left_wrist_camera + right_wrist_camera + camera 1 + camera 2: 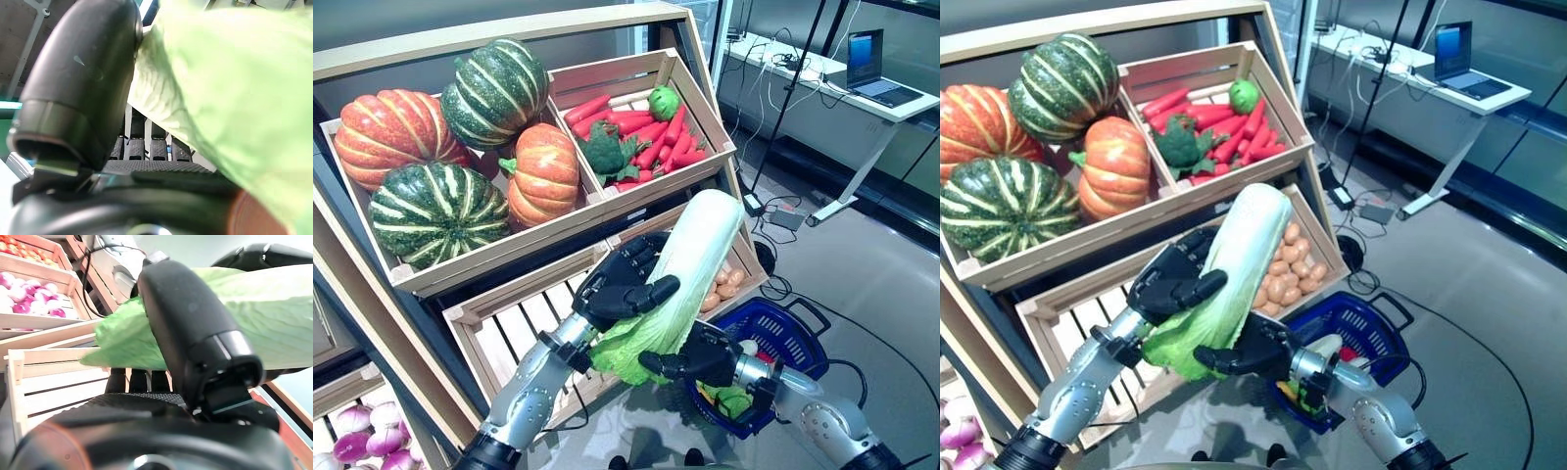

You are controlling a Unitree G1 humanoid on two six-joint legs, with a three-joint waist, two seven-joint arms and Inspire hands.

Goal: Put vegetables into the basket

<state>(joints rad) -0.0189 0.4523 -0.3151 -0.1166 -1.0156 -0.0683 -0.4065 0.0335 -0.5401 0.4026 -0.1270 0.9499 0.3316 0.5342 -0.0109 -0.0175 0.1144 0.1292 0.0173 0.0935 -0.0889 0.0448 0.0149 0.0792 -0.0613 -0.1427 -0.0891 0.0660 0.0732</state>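
Cabbage (pixel 690 264) clasped in the left hand, right hand closing on it

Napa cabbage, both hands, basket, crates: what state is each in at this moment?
Napa cabbage: lifted, held tilted in front of the shelf, above the basket.
Left hand: shut on the cabbage's middle.
Right hand: still open, closing on the cabbage's leafy lower end.
Blue basket: on the floor, already holding some vegetables.
Slatted crate: empty.
Laptop: open, on a desk.
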